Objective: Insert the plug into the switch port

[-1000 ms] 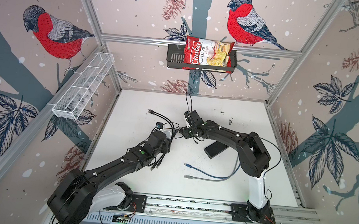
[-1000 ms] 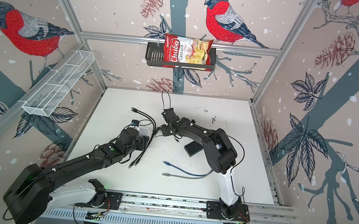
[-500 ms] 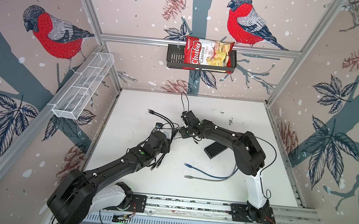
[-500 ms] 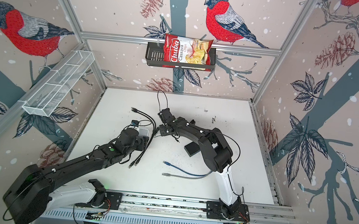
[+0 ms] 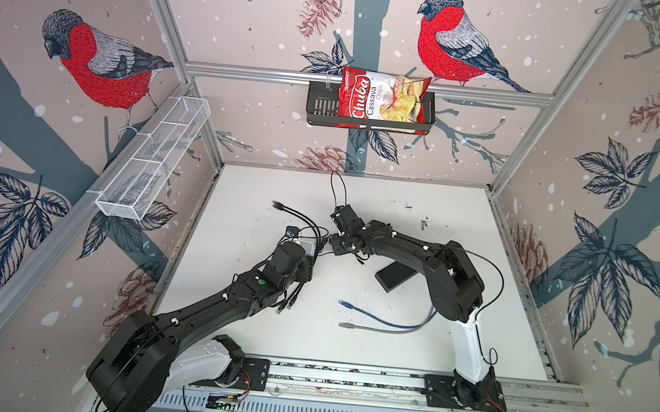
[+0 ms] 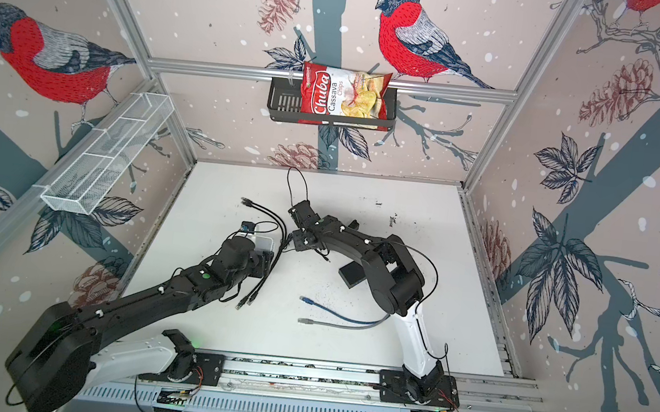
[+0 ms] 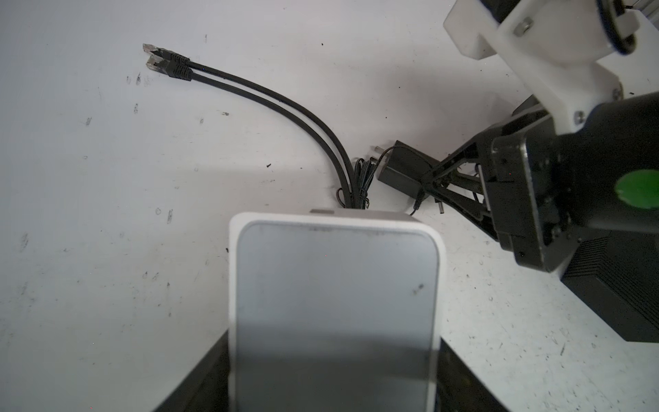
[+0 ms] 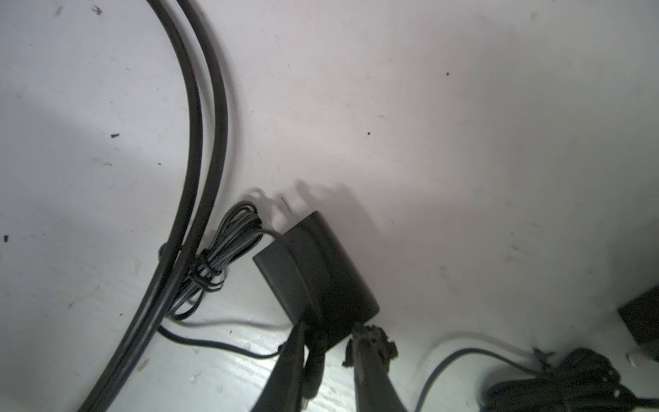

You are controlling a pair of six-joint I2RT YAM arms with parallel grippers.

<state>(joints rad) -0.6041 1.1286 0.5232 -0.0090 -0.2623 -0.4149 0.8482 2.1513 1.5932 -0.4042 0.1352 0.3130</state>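
Right wrist view: plug (image 8: 313, 365) between the right end effector's (image 8: 331, 326) narrow jaws, grip unclear.

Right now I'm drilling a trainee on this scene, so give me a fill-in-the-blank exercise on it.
1. The left gripper holds the white ___.
2. Beside the grey cable lies a ___ one.
3. The chips bag sits in a ___ basket.
4. The right gripper is at a black power ___.
Missing words: switch; blue; black; adapter.
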